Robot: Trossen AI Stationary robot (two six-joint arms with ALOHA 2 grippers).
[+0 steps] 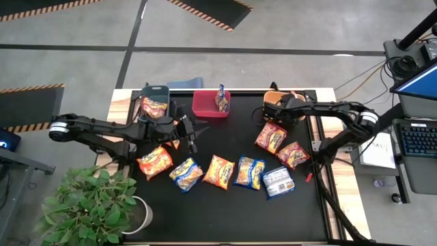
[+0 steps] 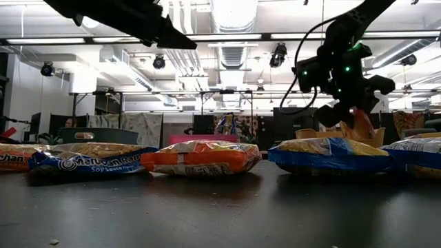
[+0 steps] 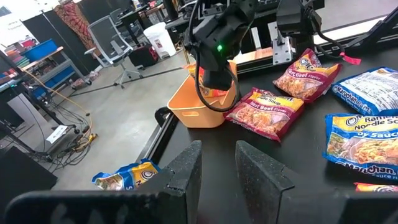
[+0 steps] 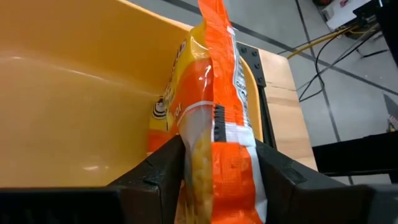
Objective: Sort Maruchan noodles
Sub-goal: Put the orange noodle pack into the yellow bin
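Note:
Several Maruchan packets lie flat on the black table: orange ones (image 1: 156, 162) (image 1: 219, 171), blue-and-yellow ones (image 1: 186, 173) (image 1: 250, 172), a silver-white one (image 1: 278, 182) and red-orange ones (image 1: 271, 137) (image 1: 293, 154). My right gripper (image 1: 278, 108) reaches down into the orange bin (image 1: 268, 113) at the far edge, shut on an orange packet (image 4: 217, 124). My left gripper (image 1: 190, 135) hovers open (image 3: 217, 152) above the table's left half, near the dark grey bin (image 1: 156, 102), touching nothing. An orange packet lies in that bin. A blue packet (image 1: 221, 98) stands in the red bin (image 1: 208, 106). My right gripper pinches the orange packet between its two fingers (image 4: 165, 168), one on each flat face near the packet's end (image 4: 214, 186). The fingers come from above, pointing down into the orange bin (image 2: 337, 134). The packet stands on edge and runs forward from the fingers toward the bin's wall (image 4: 74, 74); whether it rests on the bin, I cannot tell.
The three bins stand in a row along the far edge. The packets on the table form a loose row from the left across the middle to the right. A potted plant (image 1: 89, 205) stands at the near left corner. Bare black table shows along the near edge.

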